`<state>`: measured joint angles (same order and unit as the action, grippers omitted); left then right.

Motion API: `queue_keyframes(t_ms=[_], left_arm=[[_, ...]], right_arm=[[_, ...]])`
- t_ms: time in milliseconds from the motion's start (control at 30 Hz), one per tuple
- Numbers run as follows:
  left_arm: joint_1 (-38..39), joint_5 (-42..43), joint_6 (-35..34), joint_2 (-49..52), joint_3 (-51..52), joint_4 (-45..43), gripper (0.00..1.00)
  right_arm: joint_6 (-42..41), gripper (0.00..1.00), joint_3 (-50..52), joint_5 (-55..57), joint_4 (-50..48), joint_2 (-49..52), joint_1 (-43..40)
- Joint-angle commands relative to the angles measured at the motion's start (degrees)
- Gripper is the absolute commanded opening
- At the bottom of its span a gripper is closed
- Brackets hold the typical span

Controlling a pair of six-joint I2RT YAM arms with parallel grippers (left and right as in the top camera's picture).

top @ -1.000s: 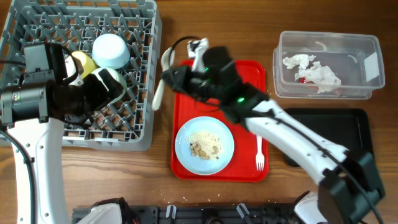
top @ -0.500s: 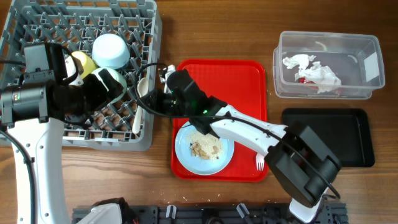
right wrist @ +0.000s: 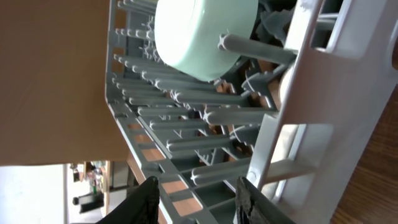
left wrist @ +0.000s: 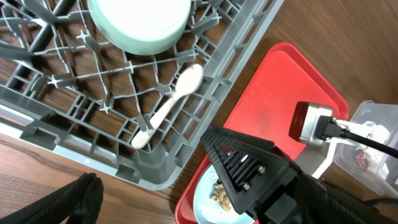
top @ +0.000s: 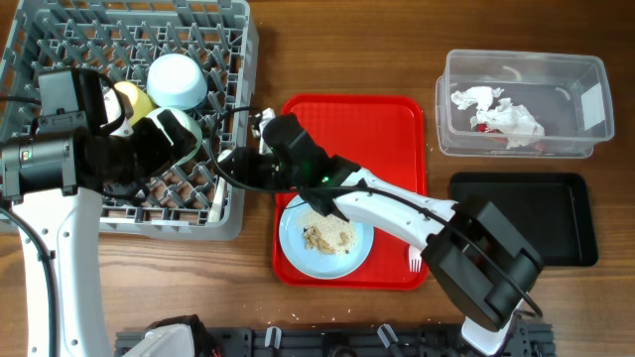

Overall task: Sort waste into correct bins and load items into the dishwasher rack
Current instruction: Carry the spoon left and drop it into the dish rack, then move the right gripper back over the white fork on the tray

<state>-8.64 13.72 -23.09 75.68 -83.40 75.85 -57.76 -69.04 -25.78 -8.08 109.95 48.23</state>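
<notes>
Cutlery loading looks to be the step in hand. At the far left the grey dishwasher rack (top: 243,79) carries the pale blue bowl (top: 177,79), the yellow cup (top: 127,99) and the pale green bowl (left wrist: 140,22). The left gripper (top: 169,144) hovers over them, jaws spread wide and empty. Near the rack's right wall the white spoon (left wrist: 169,104) lies flat across the grid, touched by nothing. The right gripper (right wrist: 198,200) hangs at that same wall with its fingers parted and nothing between them, so the spoon reads as delivered. Further right, on the red serving tray (top: 387,129), the pale blue plate (top: 294,230) holds the food scraps (top: 325,234), and the fork (top: 415,258) lies just beside it. Napkins (top: 501,111) sit in the clear tub (top: 516,58), and the black tray (top: 526,218) is bare. Next, I judge, the right arm must rise clear of the rack wall, then pinch the flat fork low.
</notes>
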Motion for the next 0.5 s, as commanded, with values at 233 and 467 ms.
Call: queue_keyframes(t_ms=[233,467], left_arm=[[-0.26,-0.33,-0.52,-0.35,0.13,-0.13,1.0],[-0.26,-0.33,-0.52,-0.35,0.13,-0.13,1.0]], right_arm=[[16.41,0.54,-11.02,4.17,28.92,-14.93,-9.05],[26.47,0.99,-11.02,8.28,50.01,-26.36,-24.26]])
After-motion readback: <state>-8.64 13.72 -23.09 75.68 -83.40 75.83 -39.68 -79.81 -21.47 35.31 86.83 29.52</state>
